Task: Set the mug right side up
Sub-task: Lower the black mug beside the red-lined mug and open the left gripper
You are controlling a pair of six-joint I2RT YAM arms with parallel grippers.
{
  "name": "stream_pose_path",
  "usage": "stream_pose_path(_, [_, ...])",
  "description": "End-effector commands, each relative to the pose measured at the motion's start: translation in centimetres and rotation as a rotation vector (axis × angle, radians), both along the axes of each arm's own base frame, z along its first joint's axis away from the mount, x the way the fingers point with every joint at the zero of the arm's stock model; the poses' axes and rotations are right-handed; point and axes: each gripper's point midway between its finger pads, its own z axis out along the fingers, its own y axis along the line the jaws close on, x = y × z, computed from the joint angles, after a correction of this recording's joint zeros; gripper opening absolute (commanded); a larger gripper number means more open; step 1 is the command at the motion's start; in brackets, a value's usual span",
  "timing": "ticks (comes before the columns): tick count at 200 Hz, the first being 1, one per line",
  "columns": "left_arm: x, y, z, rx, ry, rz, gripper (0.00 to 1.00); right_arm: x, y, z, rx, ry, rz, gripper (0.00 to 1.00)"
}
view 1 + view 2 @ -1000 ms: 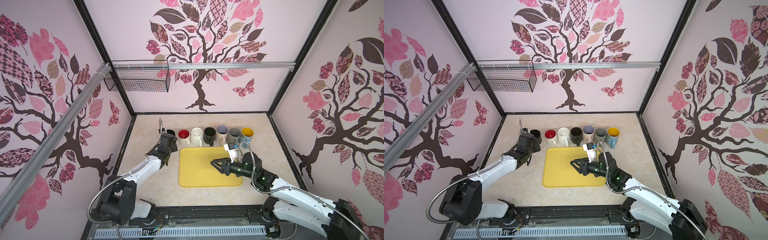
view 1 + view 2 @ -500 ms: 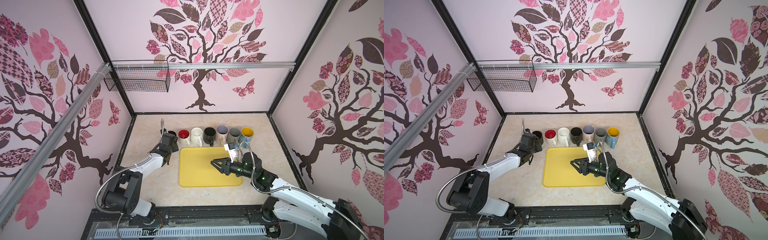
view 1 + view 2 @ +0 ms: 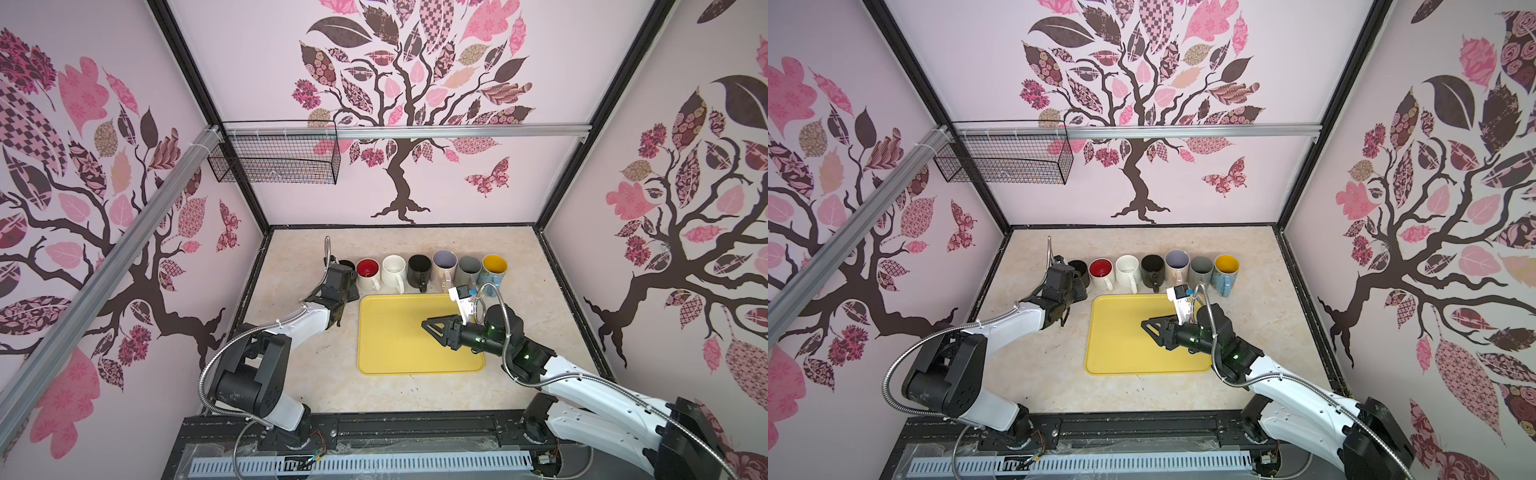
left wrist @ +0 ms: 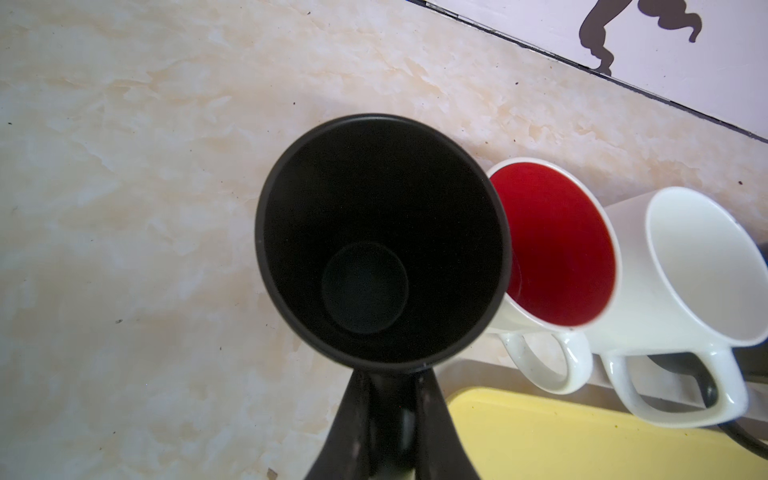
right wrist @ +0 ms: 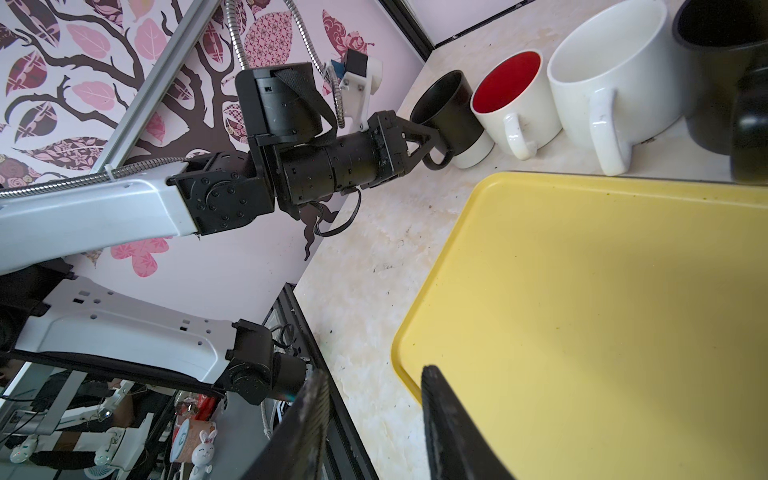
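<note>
Marble tabletop [image 3: 299, 374] bare along near edge and left of tray. Right gripper [image 3: 426, 324] hovers over yellow tray [image 3: 390, 361], jaws parted, empty. Left gripper [image 5: 432, 139] clamped on handle of black mug [image 4: 374, 208], mouth up, far-left end of mug row [image 3: 393, 268], just beside red-lined mug [image 3: 368, 269]; tray's far edge near the handles.

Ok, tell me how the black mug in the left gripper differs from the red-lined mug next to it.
The black mug is black-walled and black inside; the red-lined mug is white outside, red inside. The left gripper is shut on the black mug's handle; the red-lined mug's handle is free. The black mug ends the row; the red-lined mug is second. Both stand mouth up.
</note>
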Motion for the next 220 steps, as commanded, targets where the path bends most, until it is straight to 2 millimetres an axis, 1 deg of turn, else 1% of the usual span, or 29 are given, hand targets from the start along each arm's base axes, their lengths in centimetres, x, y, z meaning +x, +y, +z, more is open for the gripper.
stream_pose_path(1, [2.7,-0.2,5.1,-0.032,-0.168,0.026,0.26,0.3,-0.1,1.1,0.009,-0.035,-0.007,0.41])
stream_pose_path(7, [2.7,-0.1,5.1,-0.032,-0.169,0.028,0.38,0.3,-0.1,1.1,0.007,-0.036,-0.008,0.41])
stream_pose_path(12, [2.6,-0.1,5.2,-0.034,-0.171,0.028,0.45,0.3,-0.1,1.3,0.008,-0.042,-0.008,0.41])
stream_pose_path(20, [2.5,-0.1,5.2,-0.034,-0.170,0.026,0.52,0.3,-0.2,1.5,0.010,-0.048,-0.014,0.41])
stream_pose_path(41, [2.2,-0.1,5.3,-0.032,-0.171,0.022,0.65,0.4,-0.3,1.7,0.009,-0.053,-0.022,0.42])
stream_pose_path(65, [1.6,0.2,5.5,-0.025,-0.174,0.019,0.77,0.3,-0.4,2.1,0.014,-0.057,-0.025,0.42])
stream_pose_path(92, [0.0,0.9,6.3,-0.027,-0.178,0.029,0.96,0.2,-0.7,2.2,0.008,-0.073,-0.030,0.42])
stream_pose_path(110, [-1.8,1.6,6.7,-0.034,-0.179,0.053,0.96,0.4,-1.1,1.9,-0.008,-0.083,-0.052,0.42])
stream_pose_path(146, [-5.4,3.0,9.4,0.009,-0.264,0.083,0.97,0.4,-1.9,1.6,-0.062,-0.090,-0.078,0.42])
stream_pose_path(169, [-6.6,3.6,10.5,0.066,-0.292,0.087,0.96,1.0,-2.7,1.8,-0.117,-0.124,-0.124,0.43])
stream_pose_path(187, [-7.5,3.9,10.9,0.096,-0.315,0.084,0.97,1.7,-3.6,2.1,-0.169,-0.151,-0.174,0.46])
stream_pose_path(195, [-8.1,4.2,10.8,0.114,-0.323,0.095,0.96,2.0,-3.8,2.4,-0.188,-0.166,-0.191,0.51])
stream_pose_path(204, [-8.7,4.6,10.9,0.120,-0.341,0.105,0.97,2.3,-4.2,2.7,-0.208,-0.177,-0.215,0.60])
stream_pose_path(210, [-9.0,4.9,11.1,0.121,-0.357,0.112,0.96,2.6,-4.5,2.8,-0.218,-0.181,-0.233,0.74])
stream_pose_path(217, [-9.5,5.3,11.1,0.125,-0.375,0.122,0.96,2.7,-4.6,2.9,-0.228,-0.189,-0.245,0.97])
stream_pose_path(220, [-9.7,5.5,11.0,0.127,-0.383,0.127,0.96,2.8,-4.7,2.9,-0.231,-0.191,-0.249,0.99])
